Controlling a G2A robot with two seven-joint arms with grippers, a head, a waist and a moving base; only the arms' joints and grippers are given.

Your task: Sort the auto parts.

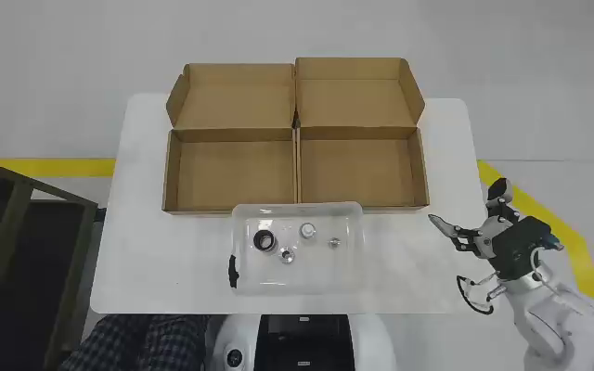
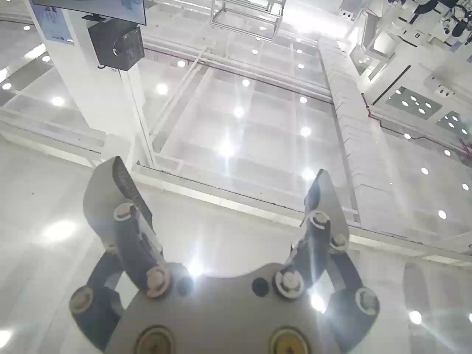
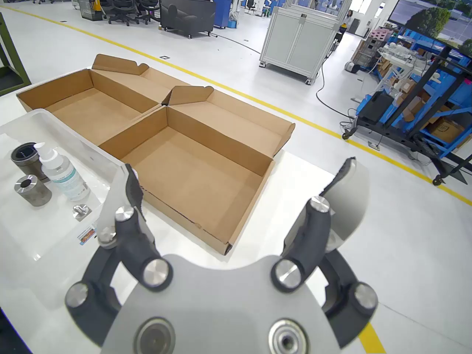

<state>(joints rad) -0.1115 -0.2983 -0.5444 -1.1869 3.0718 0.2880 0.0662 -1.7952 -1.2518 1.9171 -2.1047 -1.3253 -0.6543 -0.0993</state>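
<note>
The top camera looks straight down from well above the clear tray (image 1: 325, 276), taking in the whole white table (image 1: 148, 232) and both cardboard boxes (image 1: 357, 172) beyond the tray. The right wrist camera sits just behind the right gripper (image 3: 239, 176), off the table edge to the tray's right. It is low and near, facing across tray and boxes, which these two views share. The left wrist camera, behind the left gripper (image 2: 219, 176), faces up at the ceiling (image 2: 258, 119).

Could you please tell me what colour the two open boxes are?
The boxes are brown cardboard, clearest in the top view.
</note>
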